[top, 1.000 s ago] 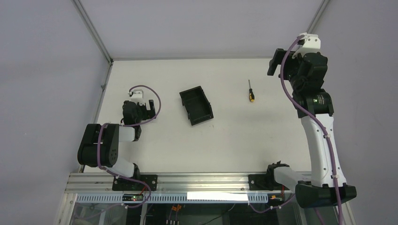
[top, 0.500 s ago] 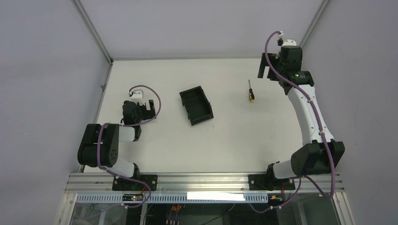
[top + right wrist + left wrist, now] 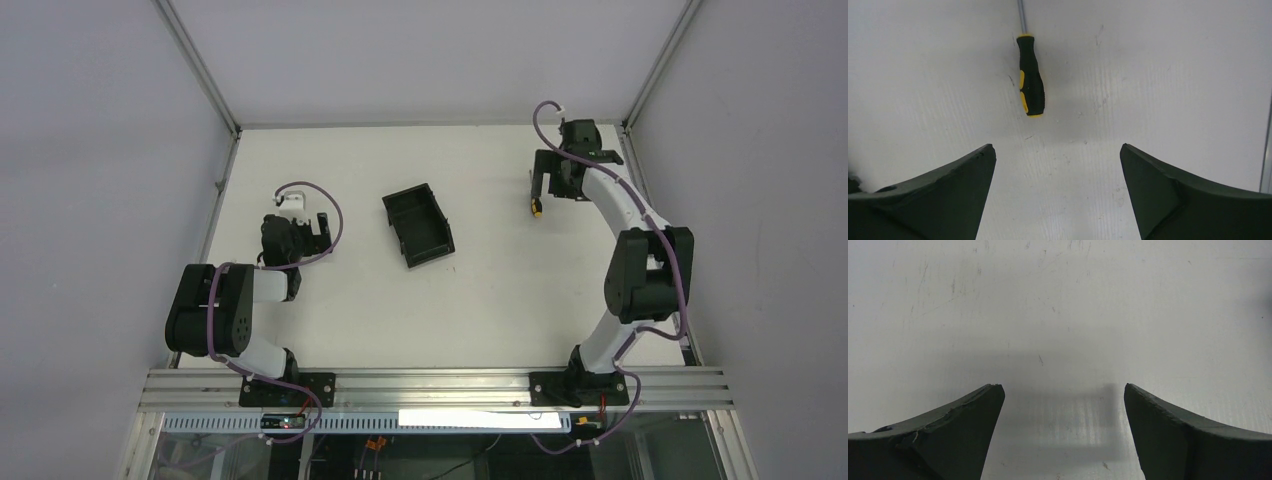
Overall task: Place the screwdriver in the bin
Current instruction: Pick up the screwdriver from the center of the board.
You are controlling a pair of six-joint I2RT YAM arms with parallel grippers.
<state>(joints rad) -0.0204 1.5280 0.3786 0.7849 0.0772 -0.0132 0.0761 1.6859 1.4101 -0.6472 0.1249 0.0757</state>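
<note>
The screwdriver (image 3: 537, 208) lies on the white table at the back right, with its black-and-yellow handle toward the near side. In the right wrist view its handle (image 3: 1030, 75) lies ahead of the fingers and a little left of their middle, and its shaft runs out of the top of the frame. My right gripper (image 3: 550, 185) (image 3: 1058, 147) is open and empty, low over the table just beside the screwdriver. The black bin (image 3: 418, 225) stands empty at mid-table. My left gripper (image 3: 322, 224) (image 3: 1063, 387) is open and empty at the left, over bare table.
The table's right edge (image 3: 1266, 145) shows close to my right fingers. Metal frame posts (image 3: 200, 70) rise at the back corners. An aluminium rail (image 3: 430, 385) runs along the near edge by the arm bases.
My right arm has swung down and left from a raised pose at the back right, and its open gripper now sits beside the screwdriver. The left arm, bin and screwdriver have not moved.
</note>
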